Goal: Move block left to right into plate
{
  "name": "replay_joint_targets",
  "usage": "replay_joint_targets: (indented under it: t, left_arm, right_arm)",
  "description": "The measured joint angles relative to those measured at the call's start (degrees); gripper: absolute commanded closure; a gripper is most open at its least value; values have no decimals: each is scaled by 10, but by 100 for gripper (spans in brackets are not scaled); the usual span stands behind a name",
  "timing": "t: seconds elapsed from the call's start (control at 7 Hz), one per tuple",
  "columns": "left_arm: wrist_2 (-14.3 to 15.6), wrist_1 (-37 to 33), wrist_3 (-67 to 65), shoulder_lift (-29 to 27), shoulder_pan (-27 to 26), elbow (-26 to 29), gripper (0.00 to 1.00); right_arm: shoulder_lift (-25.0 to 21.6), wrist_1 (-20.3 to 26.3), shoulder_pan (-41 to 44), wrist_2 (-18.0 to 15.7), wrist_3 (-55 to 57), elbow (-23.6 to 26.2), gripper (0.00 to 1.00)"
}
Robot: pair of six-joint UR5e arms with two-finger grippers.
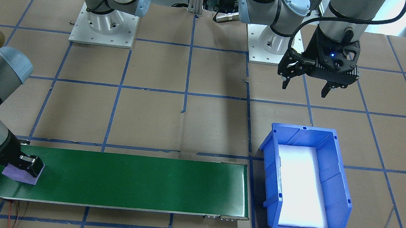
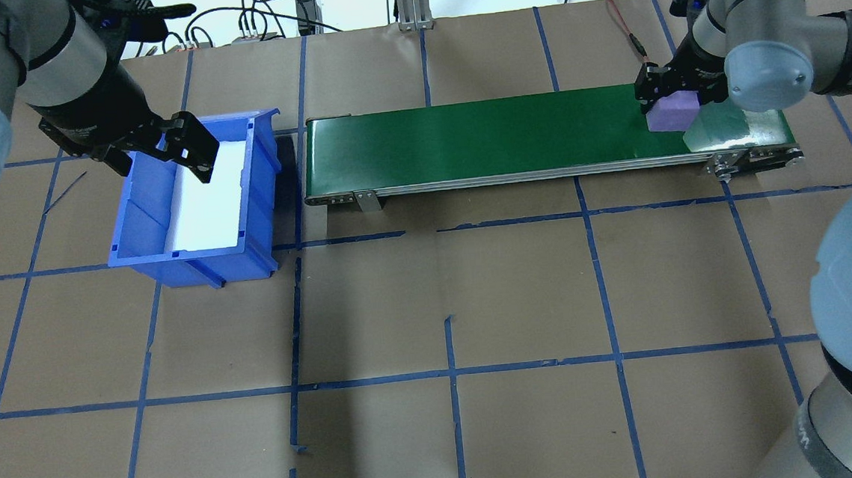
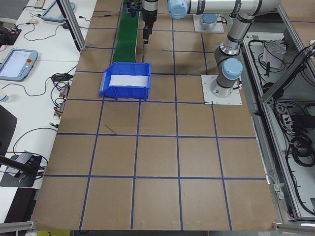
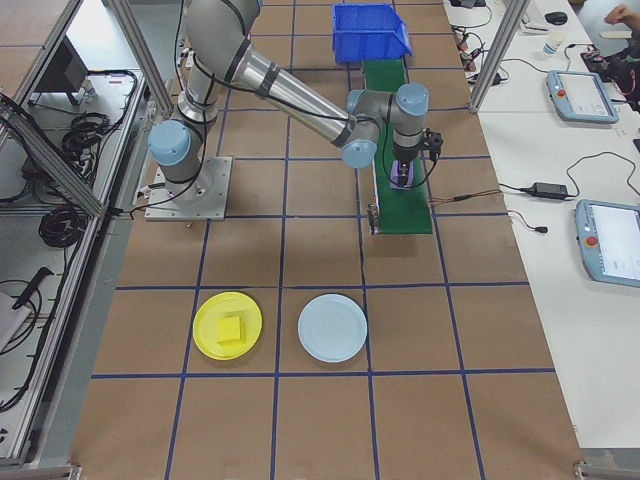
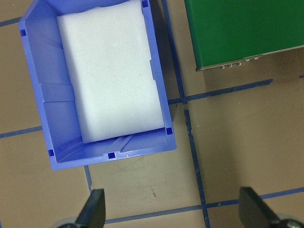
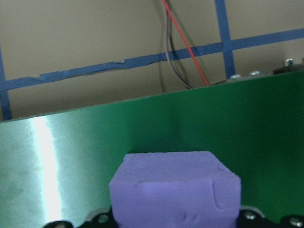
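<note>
A purple foam block (image 2: 672, 113) lies on the right end of the green conveyor belt (image 2: 479, 134). My right gripper (image 2: 665, 96) is down on it with a finger on each side, shut on the block. The right wrist view shows the block (image 6: 175, 190) filling the space between the fingers. The block (image 1: 17, 175) still rests on the belt. My left gripper (image 2: 164, 167) hangs open and empty above the blue bin (image 2: 195, 262). The yellow plate (image 4: 205, 335) sits on the table on the robot's right, with a small yellow block on it.
The blue bin (image 1: 273, 153) with white lining stands at the belt's left end. A pale blue plate (image 4: 332, 328) lies beside the yellow one. Red and black wires (image 6: 183, 52) run behind the belt. Operator tables with tablets line the far side.
</note>
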Motion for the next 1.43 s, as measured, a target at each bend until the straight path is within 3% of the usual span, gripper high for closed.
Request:
replay_joint_targets:
  t: [0.43,1.14,1.29,1.43]
  left_arm:
    - [0,0,0,1,0,-1,0]
    - [1,-2,0,3,0,-2,0]
    - [0,-2,0,3,0,-2,0]
    - [1,-2,0,3,0,-1,0]
  right_arm:
    - [-25,6,-107,-19,-133,-10,56]
    - [-27,39,-375,6,-499,13,52]
    - [-10,38,-408,8,-552,16,45]
    - [7,35,-427,8,-581,18,19]
